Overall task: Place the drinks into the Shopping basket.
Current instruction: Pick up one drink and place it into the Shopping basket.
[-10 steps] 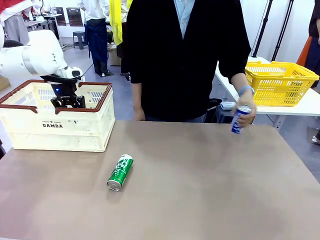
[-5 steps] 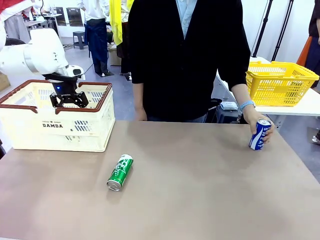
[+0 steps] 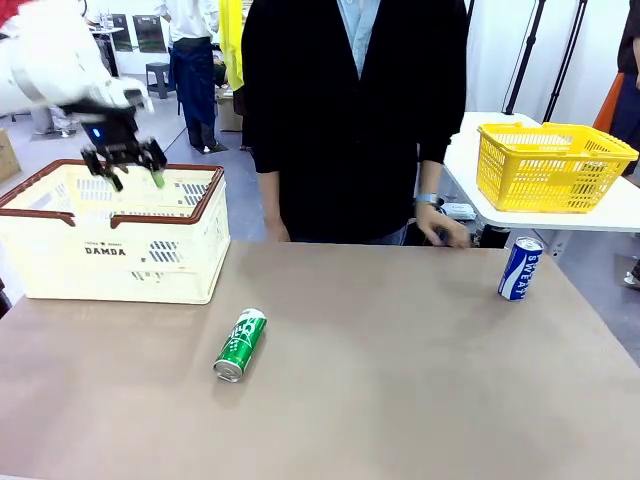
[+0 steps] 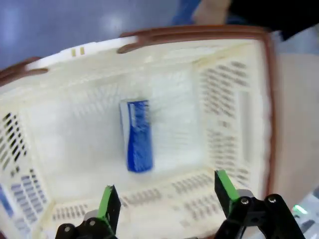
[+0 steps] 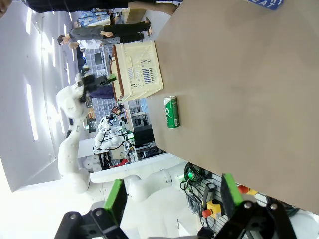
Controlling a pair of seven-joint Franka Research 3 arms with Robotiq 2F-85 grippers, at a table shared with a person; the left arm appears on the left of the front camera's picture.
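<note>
The cream Shopping basket marked "DAMDA" stands at the table's far left. Above its rim hangs my left gripper, open and holding nothing. From the left wrist view, a blue-and-white can lies on the floor of the basket, below my open left gripper. A green can lies on its side on the table in front of the basket. Another blue-and-white can stands upright at the far right. My right gripper is open and off the table, facing the green can and the basket.
A person in a dark top stands at the far side, one hand at the table's edge. A yellow mesh basket sits on a white side table at the right. The brown tabletop is bare between the two cans.
My left gripper opened inside the basket and rose above its rim. The person set the blue-and-white can upright at the right and drew the hand back.
</note>
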